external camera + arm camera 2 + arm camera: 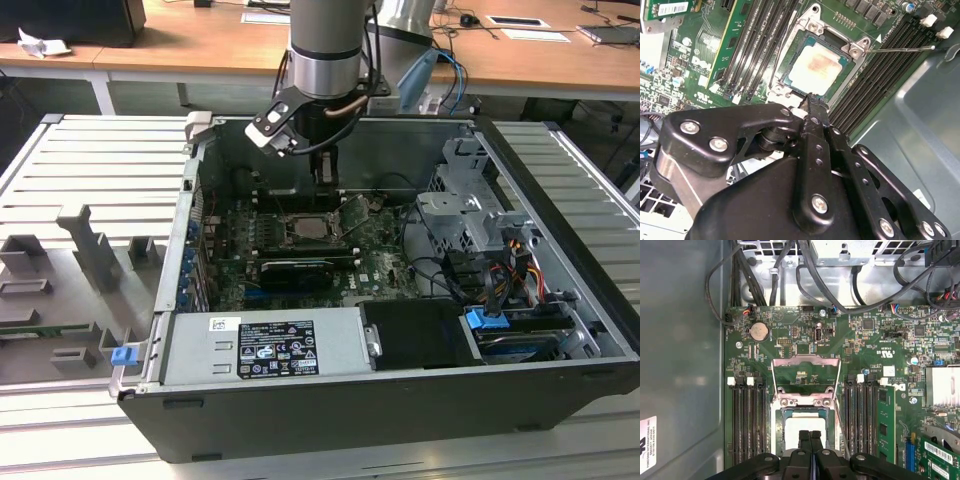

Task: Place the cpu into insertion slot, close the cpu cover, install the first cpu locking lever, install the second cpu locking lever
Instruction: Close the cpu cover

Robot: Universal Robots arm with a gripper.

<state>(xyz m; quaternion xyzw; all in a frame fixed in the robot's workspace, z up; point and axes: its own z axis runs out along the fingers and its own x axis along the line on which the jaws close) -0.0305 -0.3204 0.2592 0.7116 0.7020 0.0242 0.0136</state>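
Hovering over the seated chip (817,70), my claw (810,436) is pressed together, empty; chip seems light, stiff, fragile, best gripped by its edges.

Open computer case (400,400) sits on a grey ribbed metal table (90,150). Behind the case runs a long wooden desk (180,45) carrying crumpled white paper (42,44), a dark box (70,20) and white sheets (535,34). Grey fixture blocks (85,245) lie beside the case, on the exterior view's left. Light is even and soft.
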